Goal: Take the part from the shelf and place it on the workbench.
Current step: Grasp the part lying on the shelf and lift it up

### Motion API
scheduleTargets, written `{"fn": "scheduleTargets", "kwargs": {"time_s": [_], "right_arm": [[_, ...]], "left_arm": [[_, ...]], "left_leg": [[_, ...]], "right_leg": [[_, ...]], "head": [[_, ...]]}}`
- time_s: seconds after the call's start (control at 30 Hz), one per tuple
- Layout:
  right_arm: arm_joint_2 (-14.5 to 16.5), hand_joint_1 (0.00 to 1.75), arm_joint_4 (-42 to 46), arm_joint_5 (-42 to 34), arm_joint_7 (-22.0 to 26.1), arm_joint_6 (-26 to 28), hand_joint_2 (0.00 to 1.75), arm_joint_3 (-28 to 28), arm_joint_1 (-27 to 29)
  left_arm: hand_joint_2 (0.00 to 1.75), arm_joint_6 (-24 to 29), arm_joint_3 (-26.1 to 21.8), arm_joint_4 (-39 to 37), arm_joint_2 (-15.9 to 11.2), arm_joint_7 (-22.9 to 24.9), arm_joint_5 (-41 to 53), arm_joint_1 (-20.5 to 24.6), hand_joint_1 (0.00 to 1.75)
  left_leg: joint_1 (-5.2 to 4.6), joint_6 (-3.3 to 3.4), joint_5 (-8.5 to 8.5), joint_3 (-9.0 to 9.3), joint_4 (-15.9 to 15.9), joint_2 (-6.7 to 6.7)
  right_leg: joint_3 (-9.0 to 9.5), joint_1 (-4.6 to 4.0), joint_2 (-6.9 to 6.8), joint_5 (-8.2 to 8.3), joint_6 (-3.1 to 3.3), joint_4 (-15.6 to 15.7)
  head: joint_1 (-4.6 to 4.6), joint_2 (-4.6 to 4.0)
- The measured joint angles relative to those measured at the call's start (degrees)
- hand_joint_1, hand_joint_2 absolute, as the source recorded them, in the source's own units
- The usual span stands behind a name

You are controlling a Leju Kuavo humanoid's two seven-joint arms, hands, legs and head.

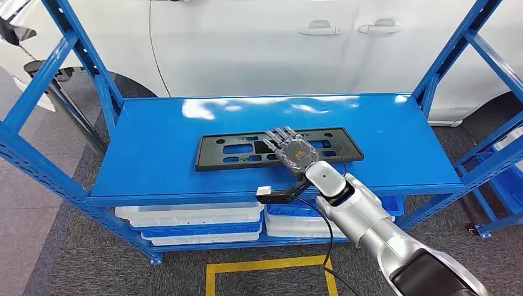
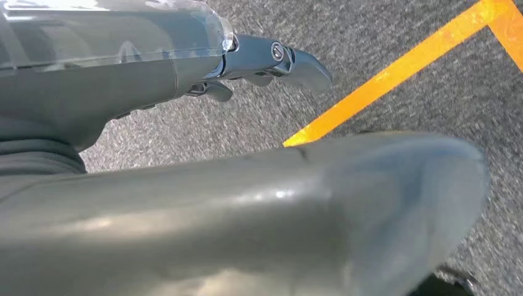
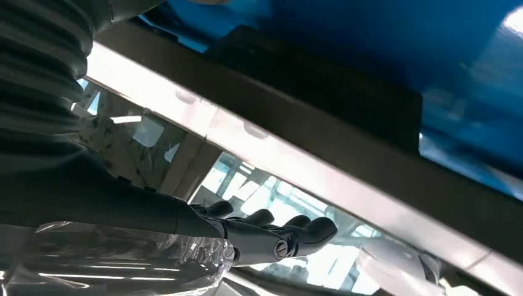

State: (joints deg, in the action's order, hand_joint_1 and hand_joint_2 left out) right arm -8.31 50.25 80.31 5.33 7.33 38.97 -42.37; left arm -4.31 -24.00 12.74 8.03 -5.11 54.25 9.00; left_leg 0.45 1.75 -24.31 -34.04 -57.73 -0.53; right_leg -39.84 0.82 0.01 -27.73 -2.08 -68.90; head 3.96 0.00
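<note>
Right hand (image 1: 291, 150) over black part (image 1: 247, 150) on shelf (image 1: 154, 160) — fingers (image 1: 279, 134) spread, holding nothing. Part under fingers — long side runs across. Left hand (image 2: 271, 61) hangs low, grip unclear.

Glossy blue metal shelf (image 1: 185, 166); matt black part (image 1: 240, 150).

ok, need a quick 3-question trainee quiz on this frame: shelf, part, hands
1. True or false: the black part lies flat on the top level of the blue shelf.
2. Which hand is over the part? A) left hand B) right hand C) both
3. Fill in: under the top level sit white ____.

Key:
1. True.
2. B. The right hand reaches over the part with fingers spread; whether it touches cannot be told. The left hand hangs above grey floor with a yellow line.
3. Bins.
</note>
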Motion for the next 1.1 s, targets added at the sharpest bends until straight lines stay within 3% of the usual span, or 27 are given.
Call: {"fn": "scheduleTargets", "kwargs": {"time_s": [0.13, 0.27, 0.33, 0.4, 0.43, 0.47, 0.5, 0.57, 0.63, 0.77, 0.83, 0.9, 0.93, 0.97, 1.0, 1.1], "right_arm": [[1.20, 0.00, -3.36, -0.10, -0.19, -0.22, 1.75, 0.10, -2.51], [2.90, 0.00, -7.49, -0.28, -0.37, -0.55, 1.75, 0.34, -4.39], [3.77, 0.00, -9.12, -0.37, -0.36, -0.88, 1.75, 0.41, -5.28], [4.52, 0.00, -10.80, -0.44, -0.34, -1.13, 1.75, 0.46, -5.88], [4.79, 0.00, -11.53, -0.46, -0.33, -1.15, 1.75, 0.50, -6.00], [4.97, 0.00, -12.07, -0.49, -0.33, -1.16, 1.75, 0.52, -6.11], [5.16, 0.00, -12.52, -0.51, -0.33, -1.20, 1.75, 0.56, -6.28], [5.56, 0.00, -13.37, -0.57, -0.33, -1.38, 1.75, 0.62, -6.81], [5.93, 0.00, -14.37, -0.69, -0.33, -1.74, 1.75, 0.67, -7.31], [6.69, 1.69, -16.42, -0.93, -0.28, -2.68, 1.75, 0.86, -8.50], [7.03, 1.75, -17.60, -0.95, -0.06, -3.59, 1.75, 1.04, -9.37], [7.37, 1.75, -18.90, -1.03, 0.36, -4.26, 1.75, 1.24, -9.87], [7.51, 1.75, -19.49, -1.08, 0.56, -4.39, 1.75, 1.32, -9.93], [7.64, 1.75, -19.98, -1.13, 0.72, -4.41, 1.75, 1.40, -9.95], [7.75, 1.75, -20.37, -1.16, 0.83, -4.40, 1.75, 1.46, -10.04], [8.02, 1.75, -21.04, -1.28, 0.98, -4.36, 1.75, 1.61, -10.74]], "left_arm": [[0.00, 0.00, 0.19, 0.00, 0.07, 0.03, -0.06, 0.17, 0.00], [0.00, 0.00, 0.48, 0.00, 0.09, 0.09, -0.19, 0.31, 0.00], [0.00, 0.01, 0.54, 0.00, 0.07, 0.16, -0.23, 0.33, 0.00], [0.00, 0.01, 0.61, 0.00, 0.06, 0.25, -0.26, 0.33, 0.00], [0.00, 0.02, 0.66, 0.00, 0.05, 0.28, -0.27, 0.29, 0.00], [0.00, 0.02, 0.71, 0.00, 0.05, 0.32, -0.30, 0.26, 0.00], [0.00, 0.04, 0.75, 0.00, 0.04, 0.35, -0.36, 0.25, 0.00], [0.00, 0.18, 0.80, 0.00, 0.02, 0.39, -0.54, 0.33, 0.00], [0.00, 0.34, 0.81, 0.00, 0.01, 0.40, -0.74, 0.48, 0.00], [0.00, 0.54, 0.81, 0.00, -0.02, 0.50, -1.07, 0.54, 0.00], [0.00, 0.58, 0.81, 0.00, -0.01, 0.53, -1.24, 0.67, 0.00], [0.00, 0.63, 0.81, 0.00, -0.01, 0.55, -1.38, 0.75, 0.00], [0.00, 0.64, 0.81, 0.00, -0.01, 0.56, -1.43, 0.73, 0.00], [0.00, 0.65, 0.81, 0.00, -0.01, 0.56, -1.48, 0.71, 0.00], [0.00, 0.65, 0.81, 0.00, -0.01, 0.57, -1.51, 0.69, 0.00], [0.00, 0.63, 0.81, 0.00, 0.02, 0.57, -1.61, 0.71, 0.00]], "left_leg": [[-0.30, -0.65, -0.30, -0.19, -0.37, 0.05], [-0.29, -1.75, -0.88, -0.45, -0.89, 0.12], [-0.16, -2.31, -3.52, -2.33, -5.17, 0.16], [-0.03, -2.75, -6.99, -5.98, -12.92, 0.18], [0.04, -2.90, -7.76, -7.48, -15.83, 0.19], [0.10, -2.98, -7.41, -8.05, -16.68, 0.19], [0.16, -2.98, -6.00, -7.50, -15.23, 0.20], [0.20, -2.69, -2.01, -3.87, -7.43, 0.22], [0.04, -2.19, -0.05, -1.04, -1.46, 0.19], [0.03, -1.01, 0.24, -0.51, -0.06, 0.13], [0.23, -0.41, 0.54, -0.34, 0.40, 0.18], [0.18, -0.18, 0.57, -0.38, 0.40, 0.21], [0.17, -0.15, 0.56, -0.40, 0.37, 0.20], [0.17, -0.15, 0.54, -0.40, 0.32, 0.18], [0.18, -0.18, 0.50, -0.40, 0.23, 0.13], [0.06, -0.65, 0.18, -0.48, -0.28, 0.03]], "right_leg": [[4.62, -0.44, 0.03, 3.39, 0.93, 10.04], [4.92, -0.33, -0.05, 3.53, 2.08, 11.08], [5.05, -0.10, -0.10, 3.68, 2.69, 11.35], [5.05, -0.14, -0.08, 3.64, 2.95, 11.34], [5.06, -0.16, -0.08, 3.61, 2.97, 11.32], [5.07, -0.17, -0.08, 3.58, 2.97, 11.28], [5.11, -0.17, -0.06, 3.53, 2.94, 11.23], [5.27, -0.20, 0.01, 3.31, 2.69, 11.05], [5.24, -0.37, 0.07, 3.13, 2.21, 10.83], [5.00, -0.37, 0.10, 2.84, 0.98, 10.59], [3.34, -0.20, 0.10, 0.47, 0.47, 6.89], [-0.26, -0.07, 0.07, -3.15, 0.09, -0.80], [-1.85, -0.02, 0.06, -4.20, -0.04, -4.08], [-2.63, 0.02, 0.05, -4.20, -0.11, -5.57], [-2.28, 0.07, 0.04, -3.10, -0.10, -4.70], [2.91, 0.01, 0.01, 2.21, 0.35, 6.39]], "head": [[0.01, 0.00], [0.01, 0.00], [0.02, 0.00], [0.02, 0.00], [0.02, 0.00], [0.02, 0.00], [0.02, 0.00], [0.02, 0.00], [0.02, 0.00], [0.01, 0.00], [0.01, 0.00], [0.01, 0.00], [0.01, 0.00], [0.00, 0.00], [0.00, 0.00], [0.01, 0.00]]}}
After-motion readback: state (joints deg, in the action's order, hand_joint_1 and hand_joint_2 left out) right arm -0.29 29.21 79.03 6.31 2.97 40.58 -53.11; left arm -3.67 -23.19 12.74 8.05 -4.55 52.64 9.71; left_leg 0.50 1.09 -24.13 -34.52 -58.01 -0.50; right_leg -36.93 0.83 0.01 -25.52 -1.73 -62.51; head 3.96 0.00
